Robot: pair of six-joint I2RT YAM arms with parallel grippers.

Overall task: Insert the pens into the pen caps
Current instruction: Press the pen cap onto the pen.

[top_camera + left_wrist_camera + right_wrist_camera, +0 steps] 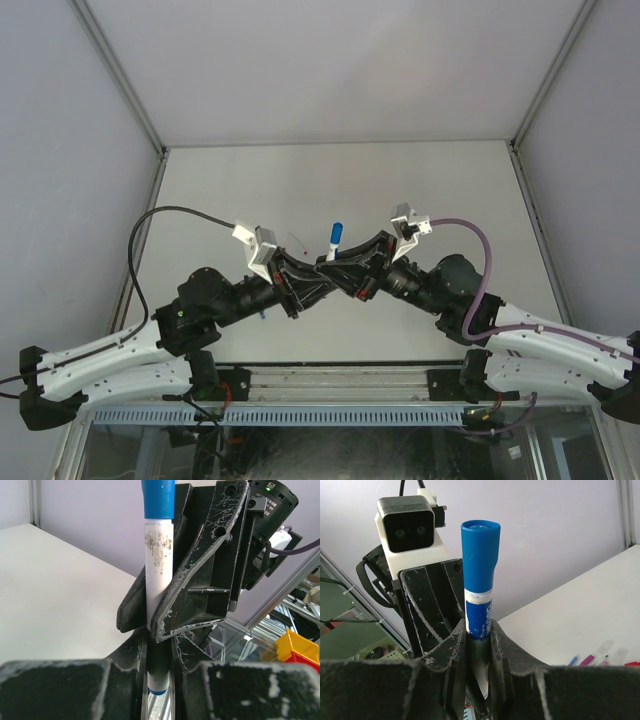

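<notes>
Left gripper (157, 682) and right gripper (478, 642) both clamp one pen (479, 617) upright, blue cap (480, 555) topmost; table (460, 190) stretches beyond them to its far edge.

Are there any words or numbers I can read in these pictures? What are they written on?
Nothing can be read for sure.
Blue label on the pen: white letters, sideways and partly hidden, too unclear to read.
White barrel in the left wrist view: grey print, rubbed off, unreadable.
Black housing behind the pen: tiny white print, too small to read.
</notes>
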